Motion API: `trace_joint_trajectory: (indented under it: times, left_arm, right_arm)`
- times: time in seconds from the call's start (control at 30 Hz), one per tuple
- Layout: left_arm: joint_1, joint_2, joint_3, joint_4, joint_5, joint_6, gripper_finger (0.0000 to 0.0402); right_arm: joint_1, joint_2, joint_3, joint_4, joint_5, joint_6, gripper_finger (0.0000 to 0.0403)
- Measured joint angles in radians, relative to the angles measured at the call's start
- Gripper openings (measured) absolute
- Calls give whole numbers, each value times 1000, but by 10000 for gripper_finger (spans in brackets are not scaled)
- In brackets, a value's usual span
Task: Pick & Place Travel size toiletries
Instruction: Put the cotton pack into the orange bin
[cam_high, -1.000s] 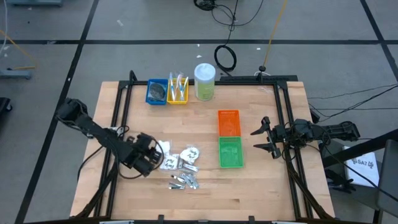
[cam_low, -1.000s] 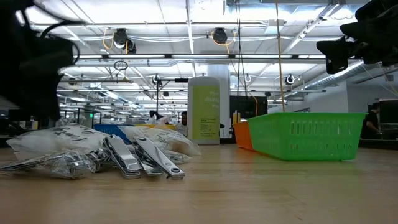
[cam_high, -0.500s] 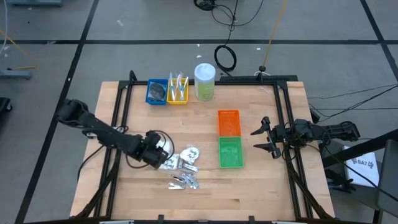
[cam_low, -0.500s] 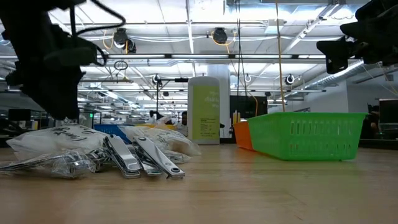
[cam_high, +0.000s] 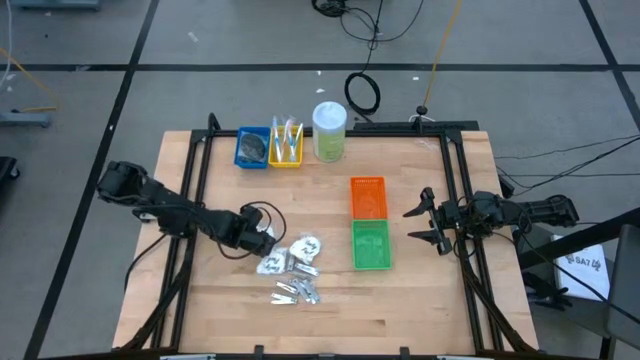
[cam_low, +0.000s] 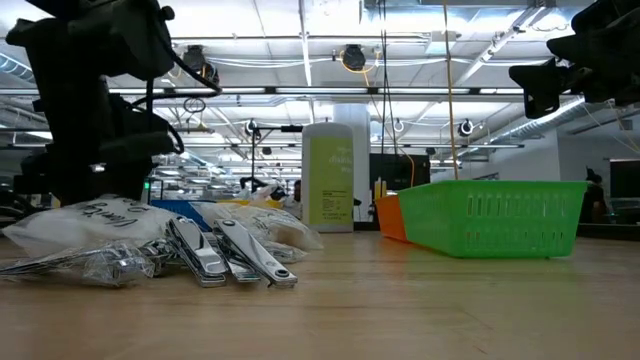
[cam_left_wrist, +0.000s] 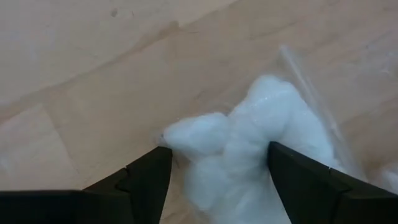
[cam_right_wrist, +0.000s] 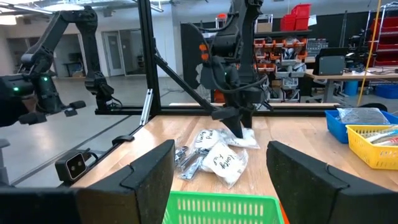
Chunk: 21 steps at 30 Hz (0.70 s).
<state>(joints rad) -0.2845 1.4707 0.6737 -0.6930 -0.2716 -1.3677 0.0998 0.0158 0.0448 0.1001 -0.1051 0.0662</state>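
Note:
Several white crinkly packets (cam_high: 292, 255) lie flat in a loose heap on the table, with silvery metal pieces (cam_high: 297, 292) just nearer. The low view shows the packets (cam_low: 95, 222) and the silvery pieces (cam_low: 225, 255) side by side. My left gripper (cam_high: 263, 241) is open and points down at the heap's left end. In the left wrist view its fingers (cam_left_wrist: 217, 152) stand on either side of one white packet in clear wrap (cam_left_wrist: 249, 124). My right gripper (cam_high: 424, 221) waits open by the table's right edge. My left gripper comes from above, pointing down, with one finger (cam_left_wrist: 149, 177) on each side of the white packet's narrow end (cam_left_wrist: 180, 132). The packet lies flat on the table. I cannot tell whether either finger touches it.
A blue tray (cam_high: 252, 147) with dark pads, a yellow tray (cam_high: 286, 145) with sticks and a tall clear jar (cam_high: 329, 130) stand along the far edge. An orange tray (cam_high: 368, 196) and a green tray (cam_high: 370, 245) sit right of the heap. Black frame rails run along both sides.
My left gripper has moved toward the table's right and slightly toward the far edge, from beside the heap to over its left end, and its wrist has turned. The packets and silvery pieces have stayed in place.

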Motion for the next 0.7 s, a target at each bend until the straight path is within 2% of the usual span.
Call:
trace_joint_trajectory:
  times: [0.17,0.33,0.57,0.7]
  left_arm:
    - [8,7,-3,0,-7,9,264]
    - [8,9,1,4,-10,50,224]
    - [20,8,1,20,-21,106,122]
    - [28,-19,-1,52,-72,189,49]
  right_arm:
    - [0,0,0,0,0,0,242]
    - [0,0,0,0,0,0,242]
    - [0,0,0,0,0,0,242]
    - [0,0,0,0,0,0,242]
